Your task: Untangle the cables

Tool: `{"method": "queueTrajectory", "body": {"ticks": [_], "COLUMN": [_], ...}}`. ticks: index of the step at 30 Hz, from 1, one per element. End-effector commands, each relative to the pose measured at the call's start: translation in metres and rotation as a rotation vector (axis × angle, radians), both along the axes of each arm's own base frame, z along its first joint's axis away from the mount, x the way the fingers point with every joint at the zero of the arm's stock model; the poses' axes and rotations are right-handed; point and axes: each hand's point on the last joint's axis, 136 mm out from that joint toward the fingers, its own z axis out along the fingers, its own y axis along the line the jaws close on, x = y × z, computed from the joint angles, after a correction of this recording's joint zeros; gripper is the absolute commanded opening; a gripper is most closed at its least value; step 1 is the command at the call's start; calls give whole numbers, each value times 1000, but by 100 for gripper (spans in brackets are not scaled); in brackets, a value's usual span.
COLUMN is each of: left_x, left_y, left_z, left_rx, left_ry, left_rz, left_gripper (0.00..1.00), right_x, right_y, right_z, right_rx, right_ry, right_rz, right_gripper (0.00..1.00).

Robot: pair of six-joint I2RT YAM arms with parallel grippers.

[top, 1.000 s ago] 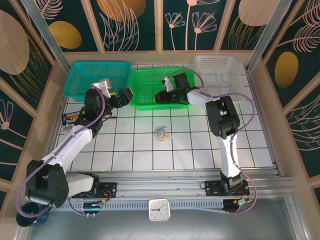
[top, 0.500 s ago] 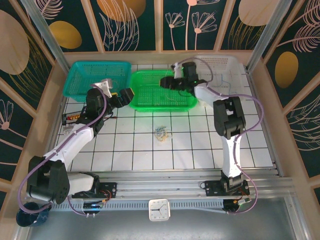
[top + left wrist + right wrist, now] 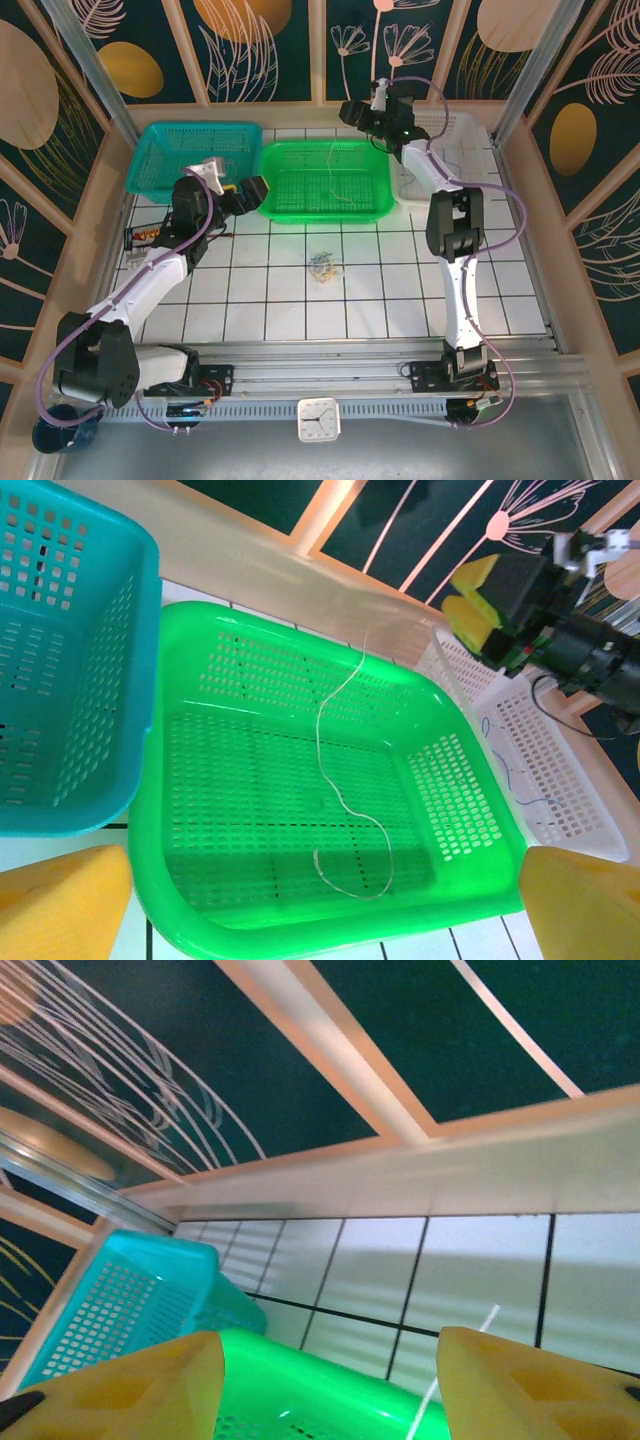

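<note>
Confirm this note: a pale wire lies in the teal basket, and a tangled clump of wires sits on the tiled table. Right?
Wrong basket: the pale wire is in the green basket, not the teal basket, as the left wrist view shows. The clump does sit on the table.

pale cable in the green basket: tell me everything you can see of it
The pale cable is a single very thin, whitish strand, flexible like fine wire, lying by itself and unknotted in the green basket. Its upper part leans up the far perforated wall towards the rim. From there it snakes down in loose S-curves across the mesh floor and ends in an open hook-shaped loop near the front wall. As far as can be seen it touches only the basket. Its end details are too small to tell.
</note>
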Motion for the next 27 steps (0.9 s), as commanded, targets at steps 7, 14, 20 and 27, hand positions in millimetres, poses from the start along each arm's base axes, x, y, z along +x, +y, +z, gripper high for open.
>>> {"method": "queueTrajectory", "body": {"ticks": [7,14,20,27], "left_x": [3,3,4,4], "left_y": [-5,-6,-6,-6], "left_z": [6,2,-2,-8], "left_rx": [-33,-42,-46,-48], "left_ry": [-23,-16,-10,-1], "left_rz": [-17,-18,-17,-15], "left_gripper": [99,99,99,99], "right_x": [19,29,34,34], "right_y": [-4,5,18,25], "right_z": [-39,-58,-63,-70], "right_rx": [-77,-92,-91,-103], "right_ry": [32,24,-10,-27], "right_rz": [-45,-22,-1,28], "right_gripper": [59,60,62,60]}}
